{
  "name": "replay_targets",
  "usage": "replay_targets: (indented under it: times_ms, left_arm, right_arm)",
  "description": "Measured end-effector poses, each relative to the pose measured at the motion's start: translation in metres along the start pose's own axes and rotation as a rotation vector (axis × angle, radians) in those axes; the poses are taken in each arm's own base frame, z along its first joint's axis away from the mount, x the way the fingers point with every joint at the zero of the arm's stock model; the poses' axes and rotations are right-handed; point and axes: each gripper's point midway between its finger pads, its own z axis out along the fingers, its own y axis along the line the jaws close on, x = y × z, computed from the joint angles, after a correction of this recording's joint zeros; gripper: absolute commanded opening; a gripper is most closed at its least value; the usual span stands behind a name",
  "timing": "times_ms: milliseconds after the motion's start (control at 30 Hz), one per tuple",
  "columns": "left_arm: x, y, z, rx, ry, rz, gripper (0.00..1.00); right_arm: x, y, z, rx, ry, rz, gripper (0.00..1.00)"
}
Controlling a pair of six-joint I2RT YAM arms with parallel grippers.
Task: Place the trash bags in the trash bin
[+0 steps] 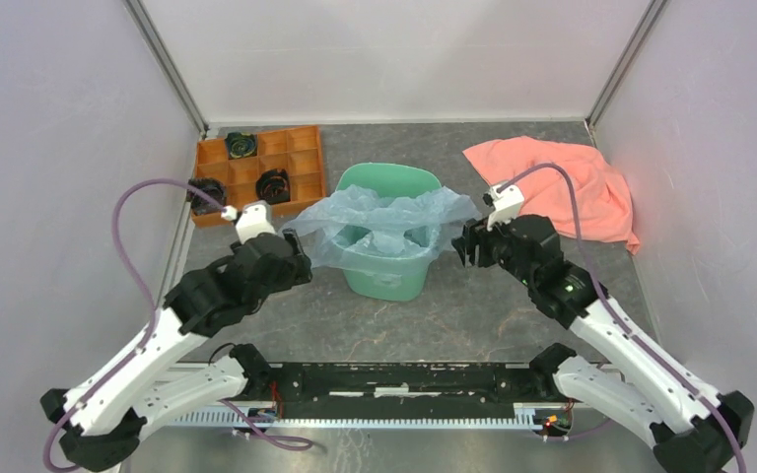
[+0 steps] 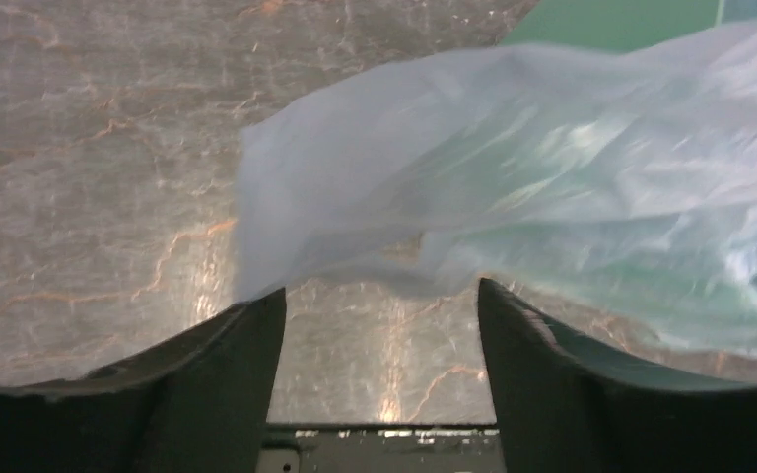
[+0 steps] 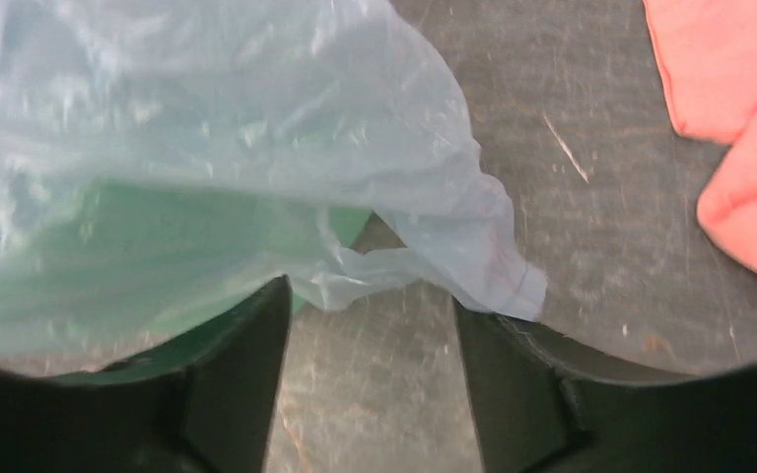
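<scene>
The mint-green trash bin (image 1: 391, 279) stands at the table's middle. The pale blue-grey trash bag (image 1: 384, 219) is draped over its rim and sags into it, with flaps hanging out left and right. My left gripper (image 1: 303, 264) is open and empty just left of the bin, below the bag's left flap (image 2: 473, 168). My right gripper (image 1: 463, 244) is open and empty just right of the bin, at the bag's right flap (image 3: 256, 148). The bag's edge hangs just past both sets of fingertips. The bin also shows in the left wrist view (image 2: 611, 20) and the right wrist view (image 3: 339, 225).
An orange compartment tray (image 1: 306, 158) with dark round parts stands at the back left. A salmon-pink cloth (image 1: 572, 182) lies at the back right and shows in the right wrist view (image 3: 739, 118). White walls enclose the table on three sides.
</scene>
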Motion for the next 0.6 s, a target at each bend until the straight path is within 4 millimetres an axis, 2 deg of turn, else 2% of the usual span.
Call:
replay_targets:
  times_ms: [167, 233, 300, 367, 467, 533, 600]
  left_arm:
    - [-0.002, 0.025, -0.044, 0.073, 0.002, -0.013, 0.97]
    - [-0.012, 0.028, -0.066, 0.133, -0.02, -0.032, 1.0]
    - [-0.027, 0.025, -0.088, 0.202, -0.051, -0.035, 1.0]
    - [-0.038, 0.022, -0.097, 0.228, -0.072, -0.003, 1.0]
    - [-0.053, 0.017, -0.092, 0.184, -0.091, 0.107, 1.0]
    - [-0.059, 0.008, -0.076, 0.124, -0.079, 0.209, 1.0]
    - [-0.06, -0.002, -0.06, 0.095, -0.061, 0.284, 1.0]
  right_arm:
    - [0.017, -0.007, -0.042, 0.004, 0.055, -0.025, 0.97]
    - [0.019, -0.009, -0.062, 0.005, 0.063, -0.031, 0.98]
    - [0.007, -0.009, -0.079, -0.003, 0.024, -0.052, 0.98]
    - [-0.008, -0.007, -0.089, -0.019, -0.029, -0.08, 0.98]
    - [-0.037, -0.001, -0.093, -0.049, -0.117, -0.15, 0.96]
    - [-0.054, 0.004, -0.088, -0.071, -0.164, -0.222, 0.95]
    - [-0.061, 0.007, -0.079, -0.086, -0.178, -0.281, 0.94]
